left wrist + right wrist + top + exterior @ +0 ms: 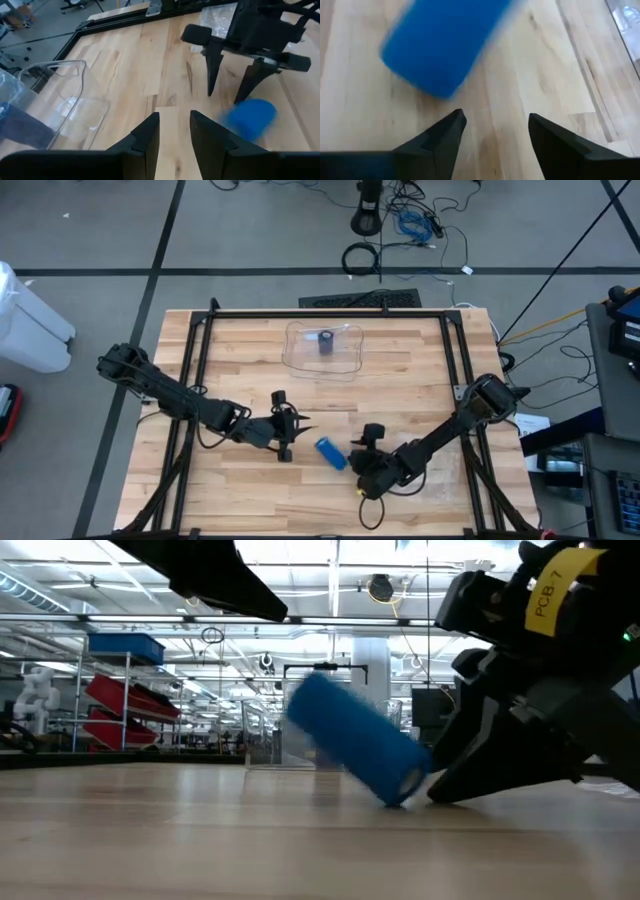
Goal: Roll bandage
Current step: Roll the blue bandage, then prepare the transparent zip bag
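The blue bandage roll (330, 452) lies on the wooden table (400, 380), tilted in the low view (355, 752) with one end up and the other end down on the wood. It sits between the two grippers, just ahead of the right gripper's fingertips and apart from them.

The right gripper (492, 125) is low over the table with its two dark fingers (445, 132) spread apart and nothing between them; the roll (442, 42) is just beyond the gap, free of both fingers. In the high view this gripper (362, 452) is just beside the roll.

The left gripper (175, 122) points at the roll (250, 116) from the other side, a little farther off. Its fingers (147, 132) stand partly open with a narrow gap, holding nothing. In the high view it (300, 430) is near the roll but not touching.

Well beyond both grippers, toward the far edge of the table, a clear plastic tray (300, 355) holds a small dark roll (326, 342) standing upright.
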Action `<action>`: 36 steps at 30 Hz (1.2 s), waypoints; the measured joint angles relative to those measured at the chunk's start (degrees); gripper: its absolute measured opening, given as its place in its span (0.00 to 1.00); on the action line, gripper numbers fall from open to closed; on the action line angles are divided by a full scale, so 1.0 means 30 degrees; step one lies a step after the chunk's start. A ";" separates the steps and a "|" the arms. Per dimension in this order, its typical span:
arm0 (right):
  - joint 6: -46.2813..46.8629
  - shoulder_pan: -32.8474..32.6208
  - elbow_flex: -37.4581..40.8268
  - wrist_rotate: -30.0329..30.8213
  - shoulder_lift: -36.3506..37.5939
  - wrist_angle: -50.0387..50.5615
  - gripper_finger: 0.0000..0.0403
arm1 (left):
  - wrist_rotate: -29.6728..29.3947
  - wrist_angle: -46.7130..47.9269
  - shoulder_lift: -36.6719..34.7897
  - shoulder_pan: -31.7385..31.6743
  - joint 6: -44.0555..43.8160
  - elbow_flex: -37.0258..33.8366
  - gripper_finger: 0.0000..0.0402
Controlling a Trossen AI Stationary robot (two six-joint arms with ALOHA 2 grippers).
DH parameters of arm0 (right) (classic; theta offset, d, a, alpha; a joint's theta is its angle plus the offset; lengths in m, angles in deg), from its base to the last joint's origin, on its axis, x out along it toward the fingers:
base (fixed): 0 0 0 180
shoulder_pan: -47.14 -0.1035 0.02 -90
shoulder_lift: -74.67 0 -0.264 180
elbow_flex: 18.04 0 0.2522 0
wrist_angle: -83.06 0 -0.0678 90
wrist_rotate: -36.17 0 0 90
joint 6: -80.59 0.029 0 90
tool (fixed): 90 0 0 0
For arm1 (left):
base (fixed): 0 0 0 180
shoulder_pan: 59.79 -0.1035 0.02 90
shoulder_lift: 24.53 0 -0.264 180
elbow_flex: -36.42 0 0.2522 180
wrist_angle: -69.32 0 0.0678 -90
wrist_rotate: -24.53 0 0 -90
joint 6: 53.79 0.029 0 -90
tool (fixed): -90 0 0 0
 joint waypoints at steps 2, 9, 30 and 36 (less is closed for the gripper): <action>0.0137 -0.0113 -0.0515 -0.0294 -0.0007 0.1076 0.54 | -0.0033 0.0149 0.0000 0.0000 -0.0018 0.0000 0.28; 0.1846 -0.0412 -0.2767 -0.0678 -0.0034 0.6152 0.51 | -0.0070 0.0222 0.0007 0.0000 -0.0032 -0.0002 0.28; 1.0560 -0.4449 -0.3568 -0.3051 0.2871 1.8352 0.45 | 0.0145 0.0257 0.0015 0.0000 -0.0076 -0.0018 0.28; 1.0494 -0.4476 -0.2521 -0.4384 0.3939 1.7041 0.45 | 0.1525 0.2975 -0.0282 0.0270 -0.0362 -0.0022 0.28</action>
